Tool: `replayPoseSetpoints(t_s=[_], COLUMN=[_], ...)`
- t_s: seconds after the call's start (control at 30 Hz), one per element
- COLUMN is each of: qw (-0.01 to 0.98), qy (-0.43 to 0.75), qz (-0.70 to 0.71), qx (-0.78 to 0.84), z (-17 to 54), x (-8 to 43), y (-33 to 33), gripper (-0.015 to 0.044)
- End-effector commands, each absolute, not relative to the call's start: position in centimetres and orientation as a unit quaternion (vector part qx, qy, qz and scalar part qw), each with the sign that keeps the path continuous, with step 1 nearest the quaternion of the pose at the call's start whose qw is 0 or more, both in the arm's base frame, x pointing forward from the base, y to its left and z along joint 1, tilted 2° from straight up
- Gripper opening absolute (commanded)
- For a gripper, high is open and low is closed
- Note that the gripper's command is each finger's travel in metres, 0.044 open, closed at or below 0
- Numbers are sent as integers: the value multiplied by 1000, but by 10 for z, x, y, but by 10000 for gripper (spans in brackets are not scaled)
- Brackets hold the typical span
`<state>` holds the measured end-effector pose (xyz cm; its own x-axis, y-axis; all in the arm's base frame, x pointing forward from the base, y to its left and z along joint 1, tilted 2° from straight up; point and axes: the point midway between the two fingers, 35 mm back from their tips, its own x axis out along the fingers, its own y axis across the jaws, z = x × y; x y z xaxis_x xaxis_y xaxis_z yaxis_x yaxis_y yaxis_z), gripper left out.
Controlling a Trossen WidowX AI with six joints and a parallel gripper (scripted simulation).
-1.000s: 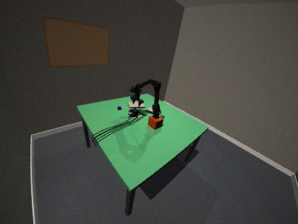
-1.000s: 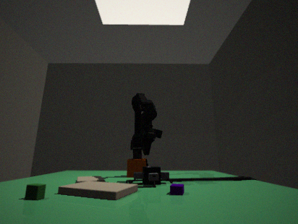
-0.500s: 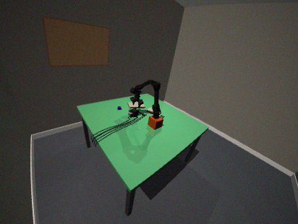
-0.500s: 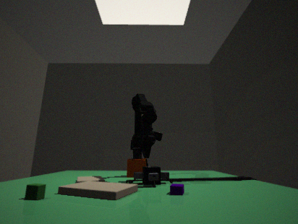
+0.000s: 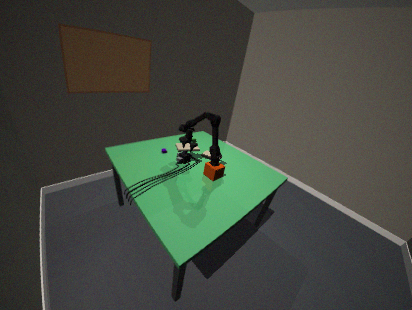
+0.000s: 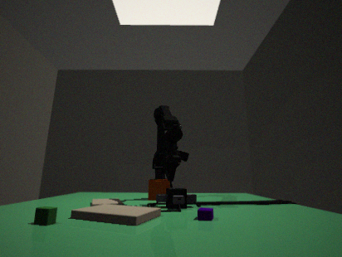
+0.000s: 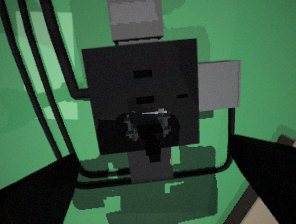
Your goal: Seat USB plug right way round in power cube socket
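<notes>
The power cube (image 7: 112, 75) (image 6: 176, 198) is a dark block with dark slots on its top in the wrist view. The USB plug (image 7: 151, 131) is a dark shape with bright metallic edges over the cube's lower part. Its exact depth and which way round it sits cannot be told. My gripper (image 7: 154, 152) (image 6: 171, 179) is open and empty. Its fingers stand wide apart, on the left and right of the plug and cube in the wrist view, pointing down above them. The plug cannot be made out in the top and exterior views.
Grey plugs (image 7: 135, 20) (image 7: 219, 86) (image 7: 151, 167) stick out of the cube's sides. Black cables (image 7: 60, 50) (image 5: 155, 178) run around it. A beige slab (image 6: 112, 214), a green block (image 6: 46, 215), a purple cube (image 6: 205, 214) (image 5: 164, 150) and an orange block (image 5: 214, 171) (image 6: 158, 189) stand nearby.
</notes>
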<state>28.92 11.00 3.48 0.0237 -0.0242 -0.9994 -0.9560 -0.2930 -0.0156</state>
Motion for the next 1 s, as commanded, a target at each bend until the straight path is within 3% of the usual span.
replayPoseSetpoints(t_s=[0.0,0.5,0.97], qw=[419,419,419], qy=[422,422,422], qz=[556,556,556], qx=[-580,-580,-580], z=[35,35,35], x=[289,289,289], y=[110,110,110], gripper=[387,0,0])
